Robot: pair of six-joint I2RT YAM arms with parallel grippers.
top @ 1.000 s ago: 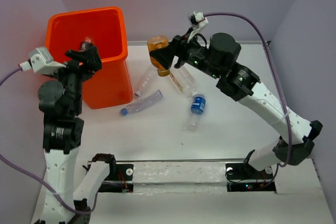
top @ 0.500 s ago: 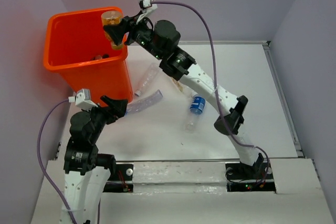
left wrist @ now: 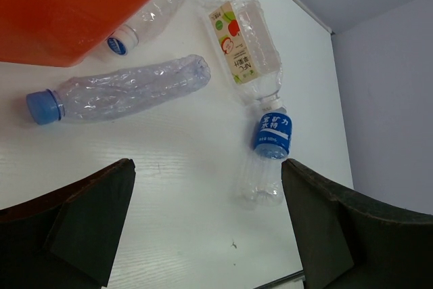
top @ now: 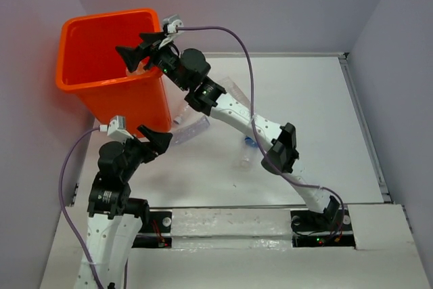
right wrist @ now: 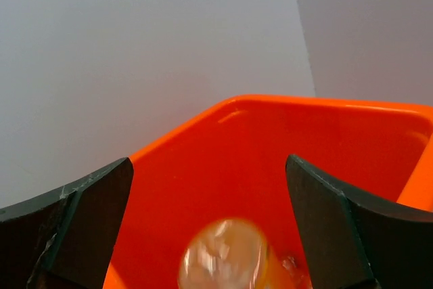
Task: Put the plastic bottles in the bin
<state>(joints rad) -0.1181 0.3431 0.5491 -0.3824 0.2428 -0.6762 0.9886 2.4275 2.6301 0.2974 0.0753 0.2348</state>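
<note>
The orange bin (top: 101, 79) stands at the far left. My right gripper (top: 137, 50) hangs open over its inside, and in the right wrist view an orange-tinted plastic bottle (right wrist: 223, 256) shows blurred, loose below the open right gripper (right wrist: 208, 167) inside the bin (right wrist: 325, 147). My left gripper (left wrist: 208, 167) is open and empty above the table, close to the bin's front corner (left wrist: 67, 11). Ahead of it lie a crushed clear bottle with a blue cap (left wrist: 128, 89), a tan-labelled bottle (left wrist: 243, 38), a blue-labelled bottle (left wrist: 270, 147) and one more bottle (left wrist: 152, 18) against the bin.
In the top view the right arm (top: 237, 116) stretches across the table above the bottles and hides part of them. Purple walls close in the table at the back and both sides. A rail (top: 230, 225) runs along the near edge.
The right gripper carried the orange-tinted bottle left over the bin and opened; the bottle is now loose inside. The left arm came down from the bin to the table.
</note>
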